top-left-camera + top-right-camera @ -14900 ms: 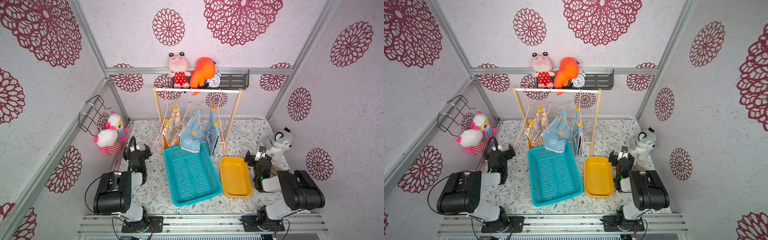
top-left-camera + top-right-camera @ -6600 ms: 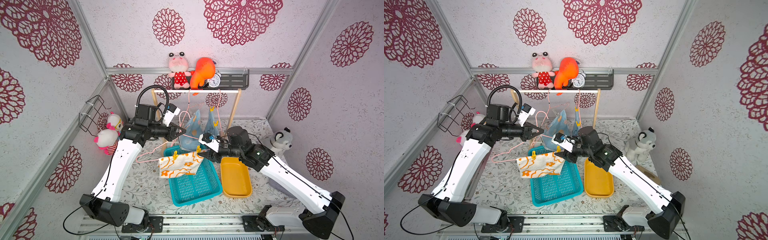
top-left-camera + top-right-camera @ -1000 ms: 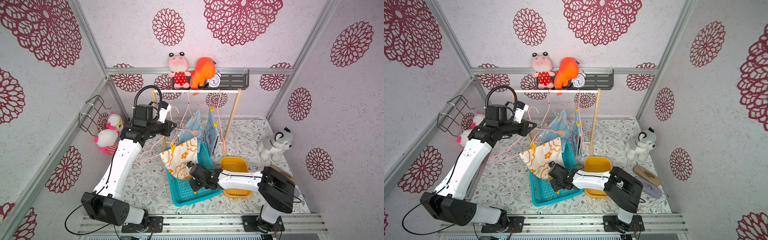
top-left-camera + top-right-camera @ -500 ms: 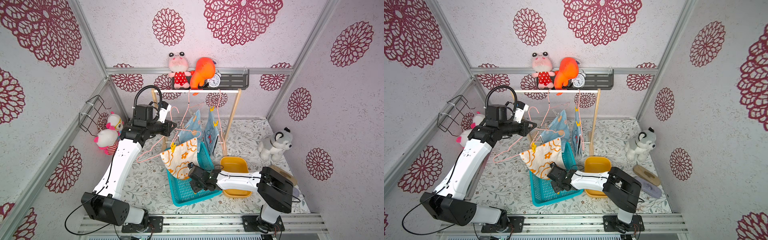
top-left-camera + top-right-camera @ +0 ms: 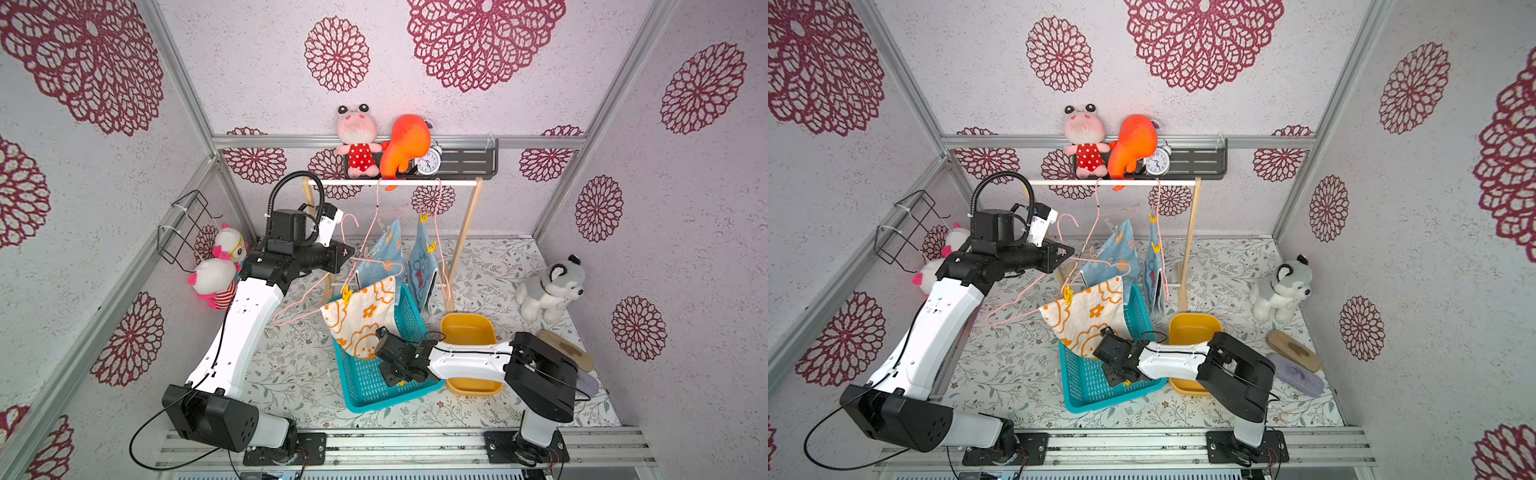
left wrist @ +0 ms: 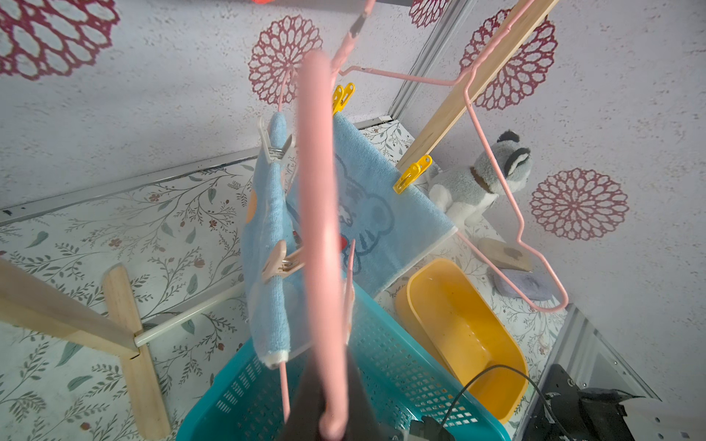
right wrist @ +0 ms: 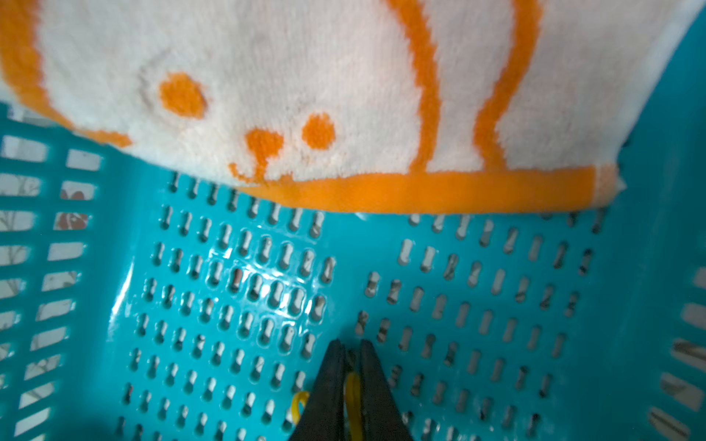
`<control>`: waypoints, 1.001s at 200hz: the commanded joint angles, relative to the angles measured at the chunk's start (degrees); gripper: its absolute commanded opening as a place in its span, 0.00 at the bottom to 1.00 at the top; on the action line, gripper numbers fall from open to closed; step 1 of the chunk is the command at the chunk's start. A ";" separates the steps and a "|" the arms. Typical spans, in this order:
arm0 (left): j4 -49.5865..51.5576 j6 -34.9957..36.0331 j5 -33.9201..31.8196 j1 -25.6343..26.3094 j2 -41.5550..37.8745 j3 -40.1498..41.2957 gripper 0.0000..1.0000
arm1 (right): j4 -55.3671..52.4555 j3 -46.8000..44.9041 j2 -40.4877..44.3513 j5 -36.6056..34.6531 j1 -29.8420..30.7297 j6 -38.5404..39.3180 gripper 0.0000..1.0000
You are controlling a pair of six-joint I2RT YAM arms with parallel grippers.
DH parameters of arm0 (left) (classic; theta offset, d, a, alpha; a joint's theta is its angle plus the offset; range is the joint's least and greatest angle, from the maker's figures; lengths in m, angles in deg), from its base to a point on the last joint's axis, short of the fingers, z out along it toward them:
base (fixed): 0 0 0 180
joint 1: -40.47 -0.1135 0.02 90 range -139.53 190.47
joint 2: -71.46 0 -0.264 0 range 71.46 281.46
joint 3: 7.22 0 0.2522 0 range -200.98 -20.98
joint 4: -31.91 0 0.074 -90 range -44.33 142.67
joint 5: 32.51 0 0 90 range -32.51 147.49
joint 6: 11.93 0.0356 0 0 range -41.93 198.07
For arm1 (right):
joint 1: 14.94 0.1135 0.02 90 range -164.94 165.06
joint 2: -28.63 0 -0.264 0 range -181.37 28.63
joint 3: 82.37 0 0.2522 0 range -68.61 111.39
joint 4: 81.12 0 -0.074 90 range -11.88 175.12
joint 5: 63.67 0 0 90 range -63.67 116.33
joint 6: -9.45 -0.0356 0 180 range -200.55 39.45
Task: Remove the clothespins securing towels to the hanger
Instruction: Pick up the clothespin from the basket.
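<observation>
Both arms have left their parked pose by the front rail: the left arm now holds a hanger out from the rack, and the right arm reaches low into the basket. Level across that hanger some seconds ago, the white towel now lies at a slant along its bar.

The left gripper (image 5: 348, 252) is clenched on the hanger (image 6: 317, 191) and holds it over the basket (image 5: 374, 395). The right gripper (image 7: 349, 353) is pinched on a yellow pin (image 7: 353, 393) just above the basket floor, under the white towel's hem. Whether that pin touches the floor is hard to tell from the blurred wrist view.

The task looks to be at an early stage. One pin is off. The white towel (image 5: 361, 316) is down to its last yellow pin (image 5: 345, 293), so it is probably the next to come free and should drop into the basket. The other two towels on the rack (image 5: 395, 182) are still fully pinned.

Counts: two arms, one rack, one basket, one yellow tub (image 5: 469, 332), three towels and three hangers. The light blue towel (image 6: 263, 214) carries two beige pins (image 6: 274, 147), and the blue towel (image 6: 382, 198) carries two yellow pins (image 6: 412, 173). Six pins show in all: five clipped on and one in the right gripper.
</observation>
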 commanded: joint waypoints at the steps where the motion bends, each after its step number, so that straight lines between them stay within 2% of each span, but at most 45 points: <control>1: -2.11 -0.40 0.92 -0.23 -1.53 0.22 0.00 | -1.25 0.96 -0.41 -0.74 0.28 -1.05 0.12; 34: -2.10 -0.37 1.00 -0.23 -1.53 0.29 0.00 | -2.15 0.96 -0.75 -1.45 0.31 -0.07 0.11; 78: -2.03 -0.27 1.04 -0.18 -1.62 0.31 0.00 | -4.35 1.77 -0.49 -2.14 0.27 2.07 0.00; 96: -2.02 -0.22 1.09 -0.23 -1.55 0.31 0.00 | -6.09 3.08 1.16 -2.71 0.31 3.68 0.00; 143: -1.93 -0.16 1.27 -0.15 -1.63 0.31 0.00 | -10.11 7.17 9.75 -4.16 -0.45 8.09 0.00; 200: -1.79 0.04 1.28 0.11 -1.37 0.31 0.00 | -15.29 5.71 21.97 -9.61 -3.75 9.02 0.00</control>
